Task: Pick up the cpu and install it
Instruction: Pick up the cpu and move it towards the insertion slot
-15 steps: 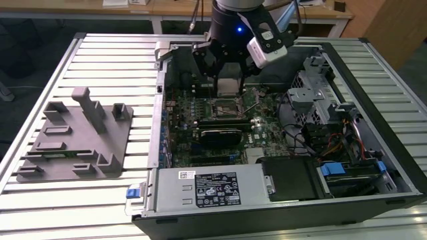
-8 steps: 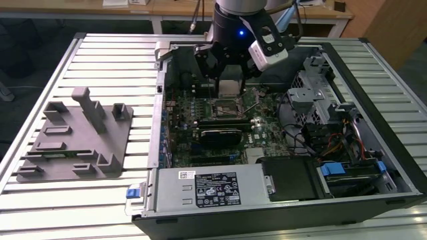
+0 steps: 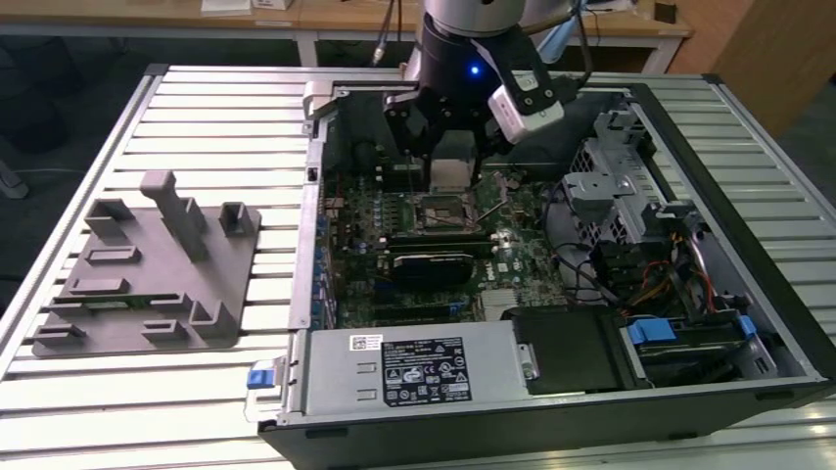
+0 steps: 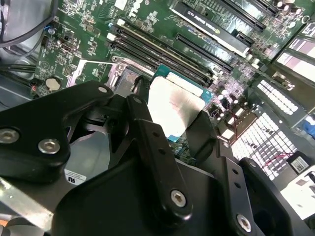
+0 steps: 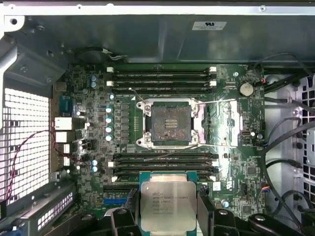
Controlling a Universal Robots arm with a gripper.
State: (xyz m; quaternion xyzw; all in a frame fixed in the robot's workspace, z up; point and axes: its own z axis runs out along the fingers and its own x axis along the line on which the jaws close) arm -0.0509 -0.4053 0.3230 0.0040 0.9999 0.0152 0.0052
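The gripper point(image 5: 169, 209) is closed on the cpu point(image 5: 169, 196), with 1 of its 2 fingers point(image 5: 206, 216) on each of 2 opposite edges. The cpu is held above the motherboard point(image 5: 93, 98), not seated in the bare socket point(image 5: 171, 125). In the exterior view the open computer case point(image 3: 731, 206) lies on the slatted worktop point(image 3: 196, 127). A grey holder block point(image 3: 144, 274) sits well apart on the exterior view's left.
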